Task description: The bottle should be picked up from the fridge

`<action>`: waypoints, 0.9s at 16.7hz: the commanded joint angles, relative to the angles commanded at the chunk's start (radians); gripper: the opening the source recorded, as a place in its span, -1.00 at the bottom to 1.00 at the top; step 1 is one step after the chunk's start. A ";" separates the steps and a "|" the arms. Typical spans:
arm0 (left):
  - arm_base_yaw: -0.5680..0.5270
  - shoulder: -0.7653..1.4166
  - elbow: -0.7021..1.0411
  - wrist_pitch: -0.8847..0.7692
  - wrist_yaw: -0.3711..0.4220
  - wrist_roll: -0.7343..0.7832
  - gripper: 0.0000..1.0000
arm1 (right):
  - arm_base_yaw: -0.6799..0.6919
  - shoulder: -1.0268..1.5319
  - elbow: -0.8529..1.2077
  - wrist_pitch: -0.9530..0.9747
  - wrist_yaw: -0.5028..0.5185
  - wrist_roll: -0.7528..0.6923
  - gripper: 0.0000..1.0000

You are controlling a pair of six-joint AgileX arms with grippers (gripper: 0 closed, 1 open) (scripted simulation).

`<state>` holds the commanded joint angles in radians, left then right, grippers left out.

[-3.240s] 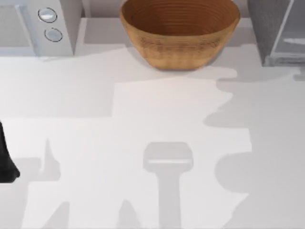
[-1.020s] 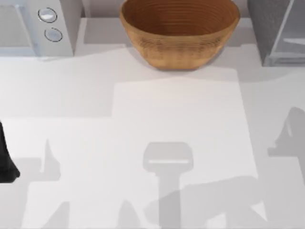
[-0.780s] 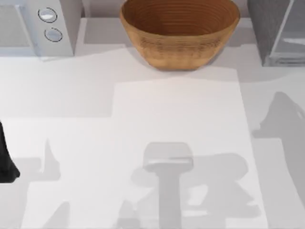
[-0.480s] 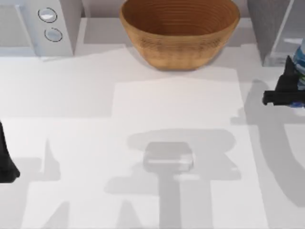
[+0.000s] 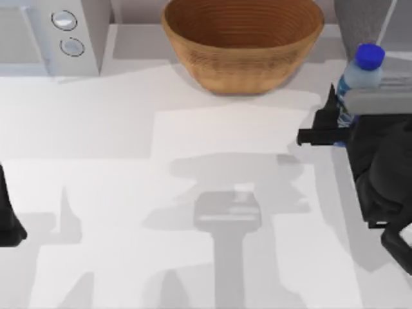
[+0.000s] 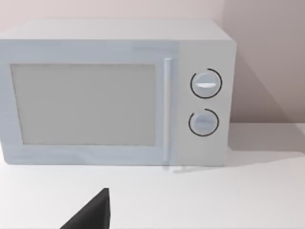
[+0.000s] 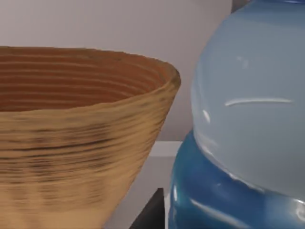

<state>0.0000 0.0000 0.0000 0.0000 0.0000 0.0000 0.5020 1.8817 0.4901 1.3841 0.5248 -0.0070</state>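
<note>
Since half a second ago, right arm has pushed further in from the right edge of the top view; right tool [image 5: 336, 122] now sits mid-right, right of the wooden ribbed bowl [image 5: 243, 44], carrying the small clear pale-blue plastic bottle with round blue cap [image 5: 360, 69]. Tool looks clamped on the bottle body; right wrist view has the bottle [image 7: 248, 119] close up against the lens, bowl [image 7: 81, 129] beside it. Bottle is upright, clear of the tall dark grey speckled fridge [image 5: 364, 22] at upper right.

Step, my read: extraction done, now in carry/lift. Next move needs a steady grip, keep bottle vertical, avoid clipping the bowl rim.

Containers: bowl looks empty. Fridge interior can't be judged.

Left arm parked at left edge of the surface [image 5: 129, 193]; left tool [image 6: 90, 214] faces the white box microwave with two round knobs [image 6: 114, 95], finger state unreadable.
</note>
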 joint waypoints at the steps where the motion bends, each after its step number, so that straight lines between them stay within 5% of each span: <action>1: 0.000 0.000 0.000 0.000 0.000 0.000 1.00 | 0.007 0.023 0.008 0.020 0.007 0.000 -1.00; 15: 0.000 0.000 0.000 0.000 0.000 0.000 1.00 | -0.043 0.209 0.153 0.063 -0.041 -0.002 -1.00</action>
<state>0.0000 0.0000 0.0000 0.0000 0.0000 0.0000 0.4592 2.0909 0.6429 1.4467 0.4834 -0.0092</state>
